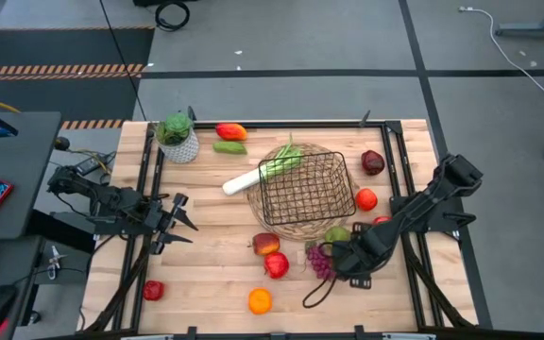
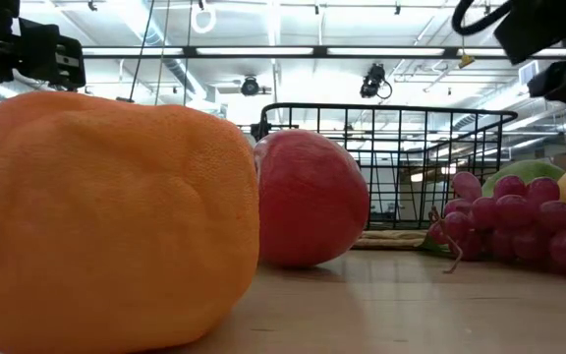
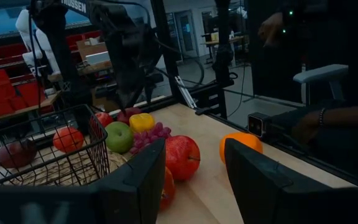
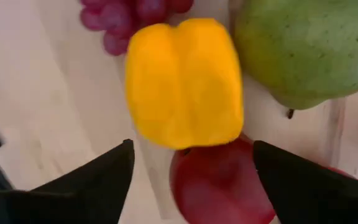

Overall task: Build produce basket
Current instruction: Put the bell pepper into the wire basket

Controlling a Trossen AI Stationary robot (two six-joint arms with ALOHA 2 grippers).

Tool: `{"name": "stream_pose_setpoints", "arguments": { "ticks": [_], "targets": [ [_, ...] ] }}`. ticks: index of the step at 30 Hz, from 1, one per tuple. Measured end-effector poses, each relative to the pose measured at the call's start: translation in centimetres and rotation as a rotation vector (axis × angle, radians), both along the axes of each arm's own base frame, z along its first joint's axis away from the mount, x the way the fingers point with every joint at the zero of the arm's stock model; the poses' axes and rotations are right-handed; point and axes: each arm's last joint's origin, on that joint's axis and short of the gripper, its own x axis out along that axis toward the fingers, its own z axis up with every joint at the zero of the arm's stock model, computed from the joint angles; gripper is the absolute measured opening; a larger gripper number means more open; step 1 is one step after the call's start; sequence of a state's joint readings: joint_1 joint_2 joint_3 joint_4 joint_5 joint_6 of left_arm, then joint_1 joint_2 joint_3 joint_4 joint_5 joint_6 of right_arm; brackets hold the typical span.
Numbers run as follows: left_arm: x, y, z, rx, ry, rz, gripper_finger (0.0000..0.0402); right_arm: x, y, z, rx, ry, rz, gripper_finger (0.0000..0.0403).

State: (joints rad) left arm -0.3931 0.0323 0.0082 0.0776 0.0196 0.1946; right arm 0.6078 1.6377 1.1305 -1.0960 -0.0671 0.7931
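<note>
The black wire basket (image 1: 307,191) sits on a round woven mat (image 1: 296,225) a little right of the middle of the high view, on the wooden worktop (image 1: 206,274). A leek (image 1: 263,172) leans over its upper-left rim. The right tool (image 1: 348,260) is low at the basket's lower-right corner, its fingers spread apart and holding nothing, directly over a yellow pepper (image 4: 184,82) that lies against a green pear (image 4: 303,46), purple grapes (image 4: 138,17) and a red fruit (image 4: 219,183). Two red apples (image 1: 270,255) and an orange (image 1: 260,301) lie toward the lower middle of the frame, another red piece (image 1: 153,290) at lower left. The left tool (image 1: 179,219) waits at the left edge of the worktop, partly open and empty.
</note>
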Motion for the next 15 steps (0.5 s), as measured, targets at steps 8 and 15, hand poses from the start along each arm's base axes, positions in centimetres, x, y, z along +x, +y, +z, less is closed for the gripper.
{"name": "stream_pose_setpoints", "arguments": {
  "ticks": [8, 15],
  "targets": [
    [0.0, 0.0, 0.0, 0.000, 0.000, 0.000, 0.0172, 0.5, 0.1, 1.6, -0.100, -0.036, 0.027, 0.0330],
    [0.0, 0.0, 0.0, 0.000, 0.000, 0.000, 0.0172, 1.5, 1.4, 5.2, -0.145, -0.208, 0.099, 0.0317]
  ]
}}
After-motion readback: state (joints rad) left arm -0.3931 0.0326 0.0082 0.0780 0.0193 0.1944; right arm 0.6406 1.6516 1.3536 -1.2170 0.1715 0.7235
